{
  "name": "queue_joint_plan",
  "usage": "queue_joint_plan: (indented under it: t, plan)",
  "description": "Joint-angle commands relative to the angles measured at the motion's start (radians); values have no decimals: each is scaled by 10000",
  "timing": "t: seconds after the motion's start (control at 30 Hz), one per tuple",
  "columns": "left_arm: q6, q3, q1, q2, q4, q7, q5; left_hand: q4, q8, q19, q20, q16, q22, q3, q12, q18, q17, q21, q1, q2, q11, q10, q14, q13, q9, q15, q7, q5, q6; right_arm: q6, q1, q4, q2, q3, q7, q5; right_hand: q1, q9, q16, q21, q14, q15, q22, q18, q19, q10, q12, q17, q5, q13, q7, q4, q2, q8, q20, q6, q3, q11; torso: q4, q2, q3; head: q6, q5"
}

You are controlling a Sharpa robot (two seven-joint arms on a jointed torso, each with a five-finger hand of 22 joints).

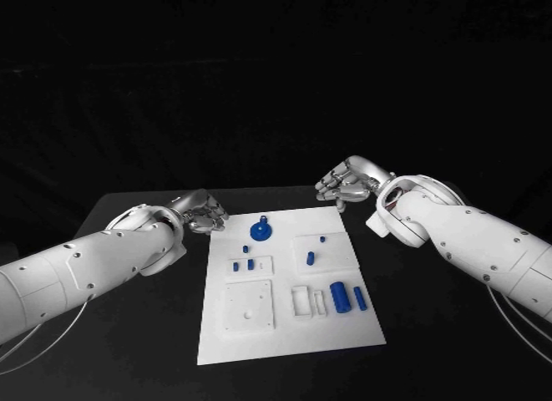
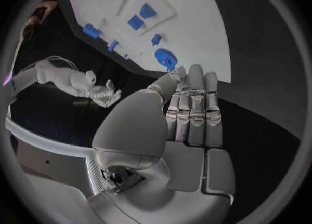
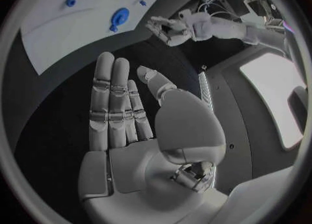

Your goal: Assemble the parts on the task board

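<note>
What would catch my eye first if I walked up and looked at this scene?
Probably the white task board bright against the black table, dotted with small blue parts, the round blue disc near its far edge standing out. Next, the two silver hands flanking that far edge: left hand and right hand, both holding nothing.

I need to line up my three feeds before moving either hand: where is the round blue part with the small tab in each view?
Head view: the round blue part lies at the task board's far end, between both hands.
Left wrist view: the part sits near the board's edge, just beyond the left hand's fingertips.
Right wrist view: the part lies on the board beyond the right hand.
Shared landmark: the white task board.
</note>
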Motion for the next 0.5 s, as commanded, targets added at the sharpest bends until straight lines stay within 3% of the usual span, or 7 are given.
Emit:
queue_joint_plan:
  t: [0.03, 0.17, 0.27, 0.37, 0.47, 0.5]
  plan:
    - [-537, 188, 91, -294, 392, 949, 3216, 83, -75, -266, 133, -821, -397, 18, -42, 15, -365, -507, -239, -106, 93, -225, -244, -3, -13, 145, 34, -3, -78, 1105, -6, 82, -49, -131, -1062, -2578, -106, -6, 719, 569, 66, -48, 451, -73, 293, -18, -53, 780, -238, 2, -49, -60, -62, -13, -75, 8, 217, -10, -6, 4, -9, 36, -126]
    - [-273, 354, 228, -685, 918, 1273, 4697, 335, -93, -819, 511, -2387, -1331, -159, -36, -126, -1026, -1510, -577, -187, 302, -768, -817, -3, -12, 545, 85, 4, -294, 1419, -6, 214, -107, -416, -1516, -3553, -83, -9, 1223, 1149, -109, -13, 1101, 27, 51, -110, -57, 1382, -695, 1, -61, 7, -172, -14, -34, -30, 403, 22, -10, -8, -30, 41, -150]
    - [-188, 410, 321, -929, 1321, 1556, 5754, 554, -79, -901, 943, -4604, -2852, -520, -24, -115, -1398, -2600, -629, -239, 482, -1149, -814, -2, -10, 957, 116, 28, -403, 1574, -5, 315, -109, -626, -1801, -4124, -11, -7, 1259, 1277, -105, 4, 1336, 39, -53, -150, -58, 1447, -983, 0, -88, 29, -269, -11, -3, -53, 573, 22, -4, -12, -29, 40, -45]
    - [-205, 439, 372, -1107, 1675, 1843, 6688, 660, -68, -747, 1121, -6422, -4653, -997, -30, 11, -1345, -2579, -356, -164, 539, -1357, -150, -12, -11, 1064, 146, 63, -495, 1652, -5, 395, -84, -854, -2066, -4615, 39, -9, 1274, 1316, -89, 50, 1446, 63, -81, -241, -58, 1467, -1138, 0, -86, 37, -368, -13, 30, -130, 622, 49, 14, -4, -20, 55, -54]
    - [-229, 452, 396, -1213, 1911, 2052, 7392, 709, -70, -549, 1141, -7228, -5920, -1266, -41, -4, -1320, -2560, -293, -78, 561, -1341, 157, -13, -13, 1103, 148, 86, -489, 1668, -5, 415, -42, -1069, -2294, -4998, 98, -10, 1300, 1324, -90, 75, 1634, 123, -115, -271, -59, 1489, -1287, 0, -86, 120, -475, -15, 80, -164, 740, 58, 6, 2, -26, 62, -7]
    - [-233, 454, 400, -1233, 1957, 2098, 7539, 706, -69, -521, 1140, -7242, -6072, -1287, -43, -8, -1321, -2556, -289, -71, 561, -1336, 157, -13, -12, 1105, 147, 89, -485, 1677, -4, 412, -31, -1116, -2347, -5082, 119, -9, 1303, 1311, -84, 106, 1678, 132, -120, -321, -53, 1486, -1659, 3, -70, 134, -553, -9, 101, -207, 971, 74, 8, 0, -35, 60, -14]
